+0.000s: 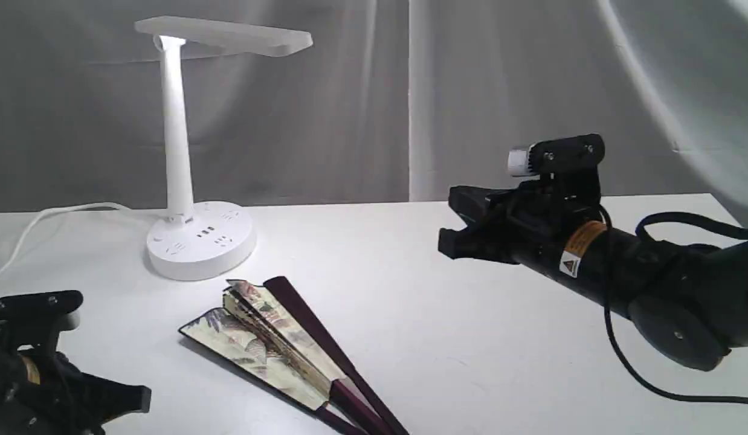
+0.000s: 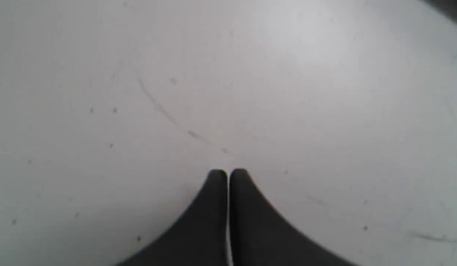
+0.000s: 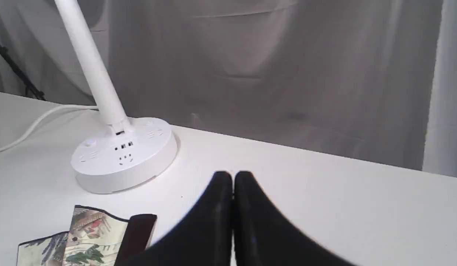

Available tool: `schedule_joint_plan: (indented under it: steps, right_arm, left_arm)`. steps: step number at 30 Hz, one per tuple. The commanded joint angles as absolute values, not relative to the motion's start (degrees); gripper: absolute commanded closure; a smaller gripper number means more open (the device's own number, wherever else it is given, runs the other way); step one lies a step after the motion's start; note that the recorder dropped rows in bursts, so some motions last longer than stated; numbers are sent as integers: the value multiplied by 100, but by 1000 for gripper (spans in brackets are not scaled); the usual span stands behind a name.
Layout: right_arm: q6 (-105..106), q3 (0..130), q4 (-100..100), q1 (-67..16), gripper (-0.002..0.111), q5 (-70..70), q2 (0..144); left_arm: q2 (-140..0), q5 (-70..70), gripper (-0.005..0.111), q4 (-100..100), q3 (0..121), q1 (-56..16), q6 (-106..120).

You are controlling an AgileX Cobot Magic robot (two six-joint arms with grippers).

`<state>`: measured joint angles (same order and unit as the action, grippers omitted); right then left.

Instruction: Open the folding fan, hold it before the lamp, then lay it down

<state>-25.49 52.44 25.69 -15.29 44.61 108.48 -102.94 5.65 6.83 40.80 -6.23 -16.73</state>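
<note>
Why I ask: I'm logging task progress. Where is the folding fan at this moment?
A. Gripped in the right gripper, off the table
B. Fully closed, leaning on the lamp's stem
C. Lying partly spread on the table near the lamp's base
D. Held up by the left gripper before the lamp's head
C: the folding fan lies partly spread on the table by the lamp, while the left gripper and right gripper are shut and hold nothing.

The white tabletop point(image 1: 470, 338) bears the lamp point(image 1: 176, 151) at ten o'clock and, at five o'clock from its base, the partly spread folding fan point(image 1: 277, 341).
</note>
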Motion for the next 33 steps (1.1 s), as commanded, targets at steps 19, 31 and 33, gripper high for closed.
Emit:
schedule_joint_plan:
  steps: [19, 31, 33]
  right_arm:
    - [-2572, 5273, 2642, -1541, 108, 4476, 10840]
    - [-2572, 5274, 2515, -1541, 108, 4476, 10840]
    - [-2572, 5274, 2526, -1541, 108, 4476, 10840]
  left_arm:
    - [-10330, -5774, 107, -35, 2094, -626, -1037]
    - [-11551, -6996, 106, 722, 2415, -626, -1612]
    - [-11634, -6996, 106, 926, 2512, -626, -1666]
